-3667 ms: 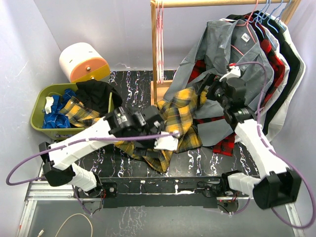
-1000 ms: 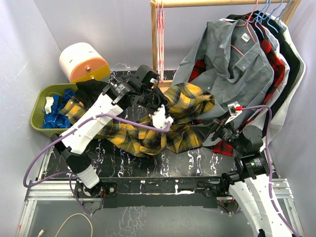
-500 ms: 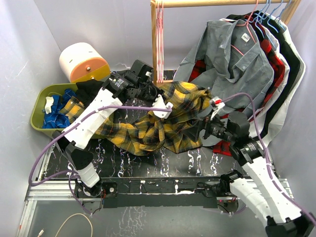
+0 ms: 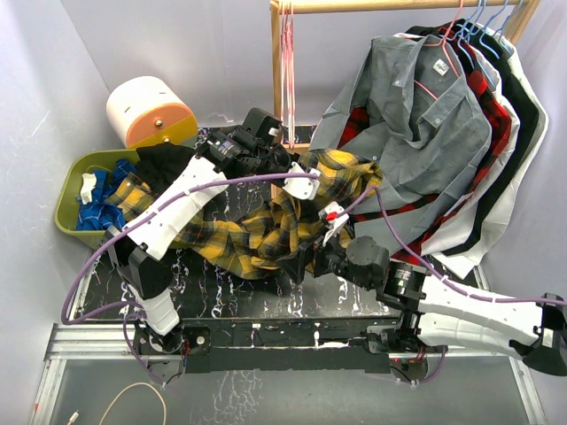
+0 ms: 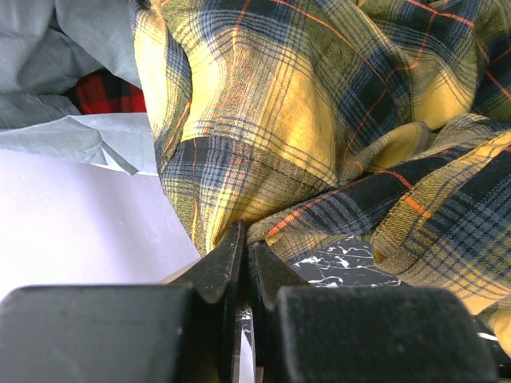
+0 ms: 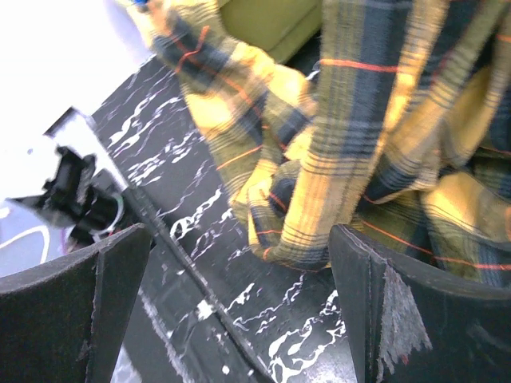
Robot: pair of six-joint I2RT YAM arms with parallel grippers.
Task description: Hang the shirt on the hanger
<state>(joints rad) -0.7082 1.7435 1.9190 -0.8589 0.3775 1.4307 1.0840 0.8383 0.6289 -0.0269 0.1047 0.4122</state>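
Observation:
The yellow, black and green plaid shirt (image 4: 257, 235) lies spread over the dark marble table, one end lifted toward the rack. My left gripper (image 4: 299, 180) is shut on a fold of the shirt (image 5: 263, 120), its jaws (image 5: 245, 239) pressed together over the cloth edge. My right gripper (image 4: 297, 266) hovers at the shirt's front edge, open wide. A hanging corner of the shirt (image 6: 295, 231) sits just beyond its fingertips (image 6: 239, 239). The thin pink hanger (image 4: 286, 80) hangs at the left end of the wooden rod, apart from both grippers.
A green bin (image 4: 66, 217) of clothes and a cream-and-orange drum (image 4: 146, 111) stand at the left. A wooden rack post (image 4: 277, 106) rises behind the shirt. A grey shirt (image 4: 416, 106), a red plaid and dark garments hang at the right. The table's front rail (image 6: 200, 295) runs clear of my right gripper.
My right arm has swung down and leftward from the right side to the shirt's front edge, still open. The left gripper has shifted slightly right, holding the shirt raised.

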